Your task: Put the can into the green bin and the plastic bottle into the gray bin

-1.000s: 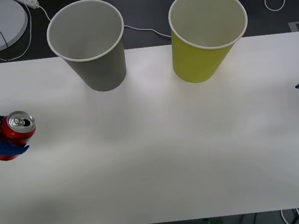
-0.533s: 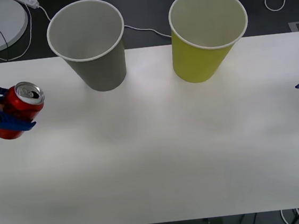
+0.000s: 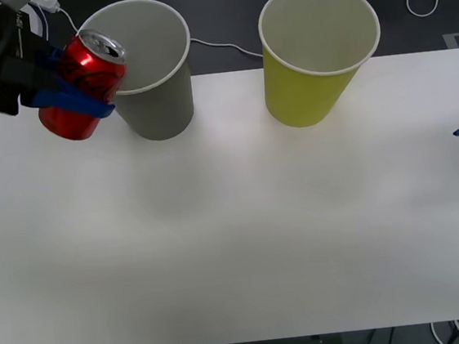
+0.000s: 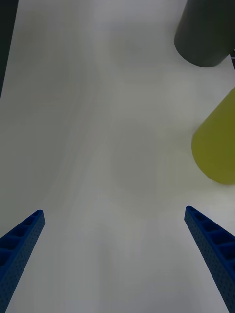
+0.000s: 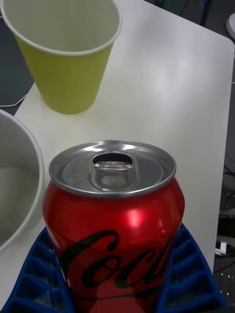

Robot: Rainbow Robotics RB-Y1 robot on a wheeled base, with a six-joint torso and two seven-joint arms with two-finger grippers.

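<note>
Can [image 3: 81, 85] is held clamped between the blue ribbed fingers of the left gripper [image 3: 64, 97], tilted, off the worktop and just beside the near-left side of the gray bin [image 3: 140, 66], overlapping its rim in the front view. Compared with a second ago, when it was carried low by the left edge of the worktop, it has been lifted and brought toward the far-left corner. That is judged to mean transport is well under way, though the goal, the green bin [image 3: 315, 52], stands further right along the far edge, well apart from the can. The gray bin lies between the two, so its rim is what must be cleared on the way across. In the left wrist view the can's silver top is seen upright with both bins beyond. The right gripper [image 4: 117, 259] is kept spread wide and empty at the right edge of the worktop. No plastic bottle is to be made out.
</note>
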